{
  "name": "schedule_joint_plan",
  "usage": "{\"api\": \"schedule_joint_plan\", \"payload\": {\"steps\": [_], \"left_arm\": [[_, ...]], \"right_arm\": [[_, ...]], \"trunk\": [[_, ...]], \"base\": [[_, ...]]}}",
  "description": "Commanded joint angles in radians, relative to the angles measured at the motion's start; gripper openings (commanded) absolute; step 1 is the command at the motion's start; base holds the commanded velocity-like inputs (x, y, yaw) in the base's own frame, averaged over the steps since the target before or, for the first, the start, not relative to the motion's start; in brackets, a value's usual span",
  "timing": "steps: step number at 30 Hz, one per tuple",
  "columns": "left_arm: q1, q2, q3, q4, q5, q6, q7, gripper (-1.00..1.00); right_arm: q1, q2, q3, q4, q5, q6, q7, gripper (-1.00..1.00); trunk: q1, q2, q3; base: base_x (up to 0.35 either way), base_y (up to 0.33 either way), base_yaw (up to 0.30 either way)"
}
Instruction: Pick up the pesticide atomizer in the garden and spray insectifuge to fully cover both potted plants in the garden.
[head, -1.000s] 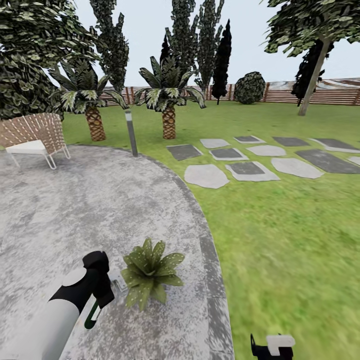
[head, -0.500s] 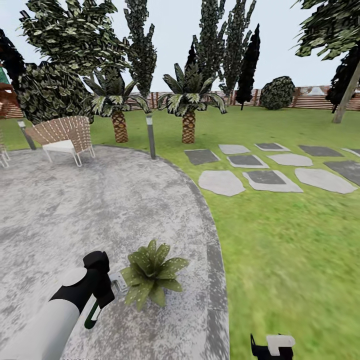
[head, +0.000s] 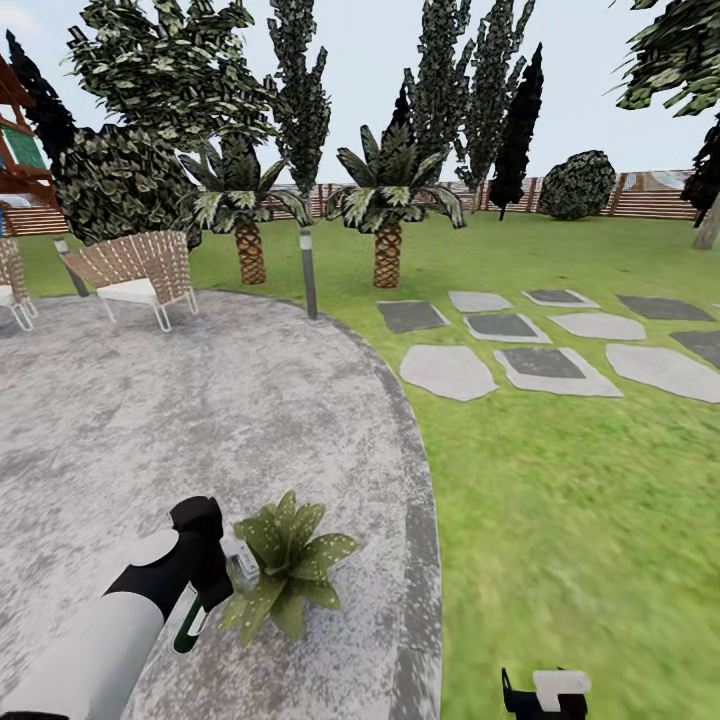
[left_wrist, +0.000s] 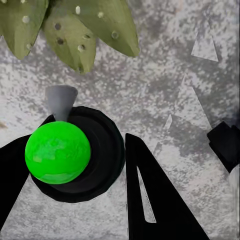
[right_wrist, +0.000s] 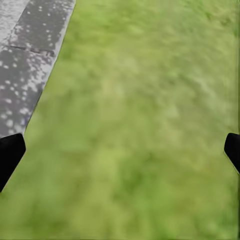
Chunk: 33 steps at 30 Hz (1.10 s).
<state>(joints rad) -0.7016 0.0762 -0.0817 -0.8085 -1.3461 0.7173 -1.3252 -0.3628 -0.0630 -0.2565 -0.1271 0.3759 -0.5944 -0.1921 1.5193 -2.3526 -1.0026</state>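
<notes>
I hold the left hand (head: 205, 590) low at the lower left of the head view, its fingers closed on the pesticide atomizer (head: 188, 628). In the left wrist view the atomizer's green body (left_wrist: 58, 152) sits between the black fingers (left_wrist: 155, 200), its grey nozzle aimed at the leaves. The near potted plant (head: 282, 562), just right of the hand on the grey patio (head: 200, 420), carries whitish insectifuge specks (left_wrist: 78, 9). I judge the main risk to be uneven cover: far-side leaves may stay dry if I spray from one angle. Leaves may brush the hand. The right hand (right_wrist: 120, 150) hangs spread and empty over the lawn (head: 560, 500).
</notes>
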Motion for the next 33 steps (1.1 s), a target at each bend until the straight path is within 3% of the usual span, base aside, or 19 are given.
{"api": "schedule_joint_plan", "payload": {"steps": [1, 6, 24, 33], "left_arm": [[-0.001, 0.001, -0.005, -0.001, -0.013, 0.01, -0.022, -1.0], [-0.001, -0.002, -0.004, -0.001, -0.089, 0.01, -0.06, -1.0], [0.007, -0.006, -0.003, 0.01, -0.097, 0.01, -0.061, -1.0], [0.008, -0.008, -0.003, 0.012, -0.097, 0.01, -0.059, -1.0]], "right_arm": [[-0.001, 0.0, -0.004, 0.001, 0.011, -0.002, -0.007, 1.0], [-0.001, 0.0, -0.004, 0.001, 0.011, -0.002, -0.007, 1.0], [-0.001, 0.002, -0.004, 0.001, 0.011, -0.002, -0.006, 1.0], [-0.001, 0.002, -0.004, 0.001, 0.011, -0.002, -0.007, 1.0]], "trunk": [[0.0, 0.0, -0.001], [0.0, 0.0, -0.001], [0.0, 0.0, -0.001], [0.0, 0.0, -0.001]], "base": [[0.212, -0.158, 0.0], [0.045, -0.033, 0.0], [0.001, -0.005, 0.229], [0.078, -0.236, 0.048]]}}
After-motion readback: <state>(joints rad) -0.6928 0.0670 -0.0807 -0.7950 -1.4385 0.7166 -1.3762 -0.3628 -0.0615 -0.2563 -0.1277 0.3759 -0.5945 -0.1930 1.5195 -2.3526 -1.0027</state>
